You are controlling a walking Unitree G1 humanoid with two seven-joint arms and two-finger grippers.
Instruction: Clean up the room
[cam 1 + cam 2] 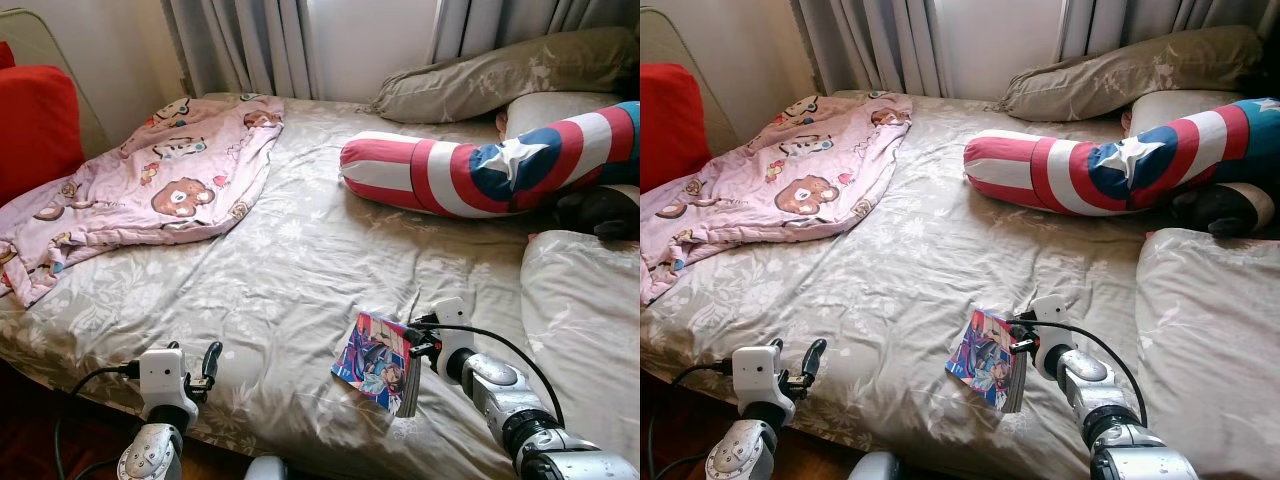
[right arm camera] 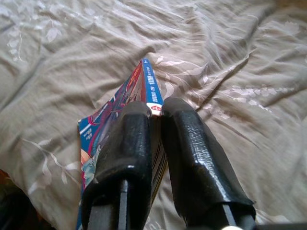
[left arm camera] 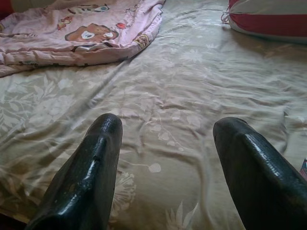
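A colourful comic book [image 1: 378,362] stands tilted on its edge above the bedsheet [image 1: 290,270].

Soft daylight from the curtained window [image 1: 370,45]; sharp frames, shadowed lower corners.

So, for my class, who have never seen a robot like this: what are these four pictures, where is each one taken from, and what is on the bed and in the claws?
This is a walking humanoid robot tidying a bedroom. The two wide pictures come from the two eyes of a camera on its head, looking down at a bed. The two close pictures come from a camera on each wrist, looking along that arm's two black fingers.

On the bed lie a pink cartoon blanket, a red, white and blue star bolster and beige pillows.

The right gripper is closed on the spine of a colourful comic book, holding it just above the sheet. The left gripper hangs open near the bed's front edge, holding nothing.
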